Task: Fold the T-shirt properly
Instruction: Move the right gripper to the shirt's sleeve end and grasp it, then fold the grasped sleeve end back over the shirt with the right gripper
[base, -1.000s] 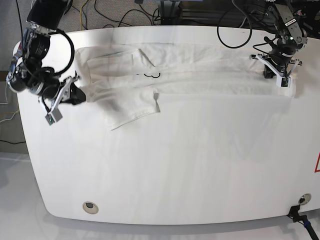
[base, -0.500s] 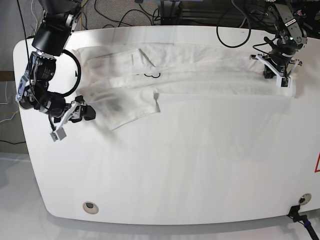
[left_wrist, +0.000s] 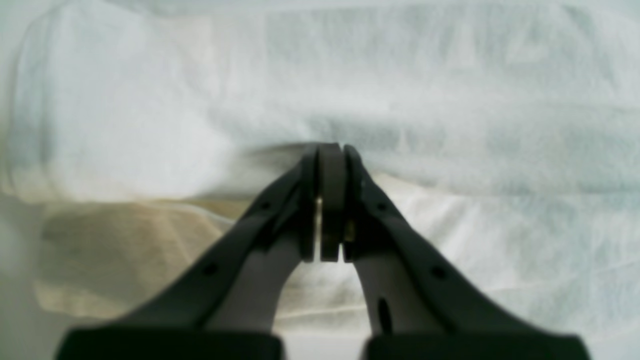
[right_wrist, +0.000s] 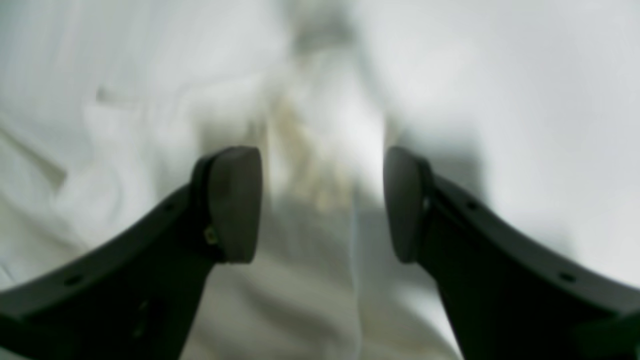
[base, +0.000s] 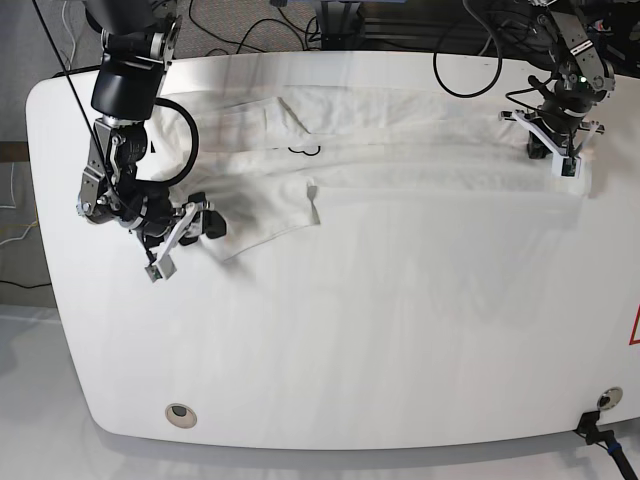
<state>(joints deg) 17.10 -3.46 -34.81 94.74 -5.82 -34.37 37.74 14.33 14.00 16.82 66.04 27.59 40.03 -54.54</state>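
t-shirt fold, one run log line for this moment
stage: mid-fold | T-shirt: spread on table | left gripper: shut above T-shirt | right gripper: open over sleeve

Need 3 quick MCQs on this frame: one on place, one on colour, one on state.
1. Where does the T-shirt lie on the table?
A. far edge strip
B. near edge
C. centre heap

2. Colour of the small mark on the shirt?
A. red
B. dark
C. green

3. How do the right gripper jaws stand?
A. shut on cloth
B. shut empty
C. open

A: base view shows it stretched along the far side.
B: a dark outline near the fold.
C: right wrist view shows a wide gap over cloth.
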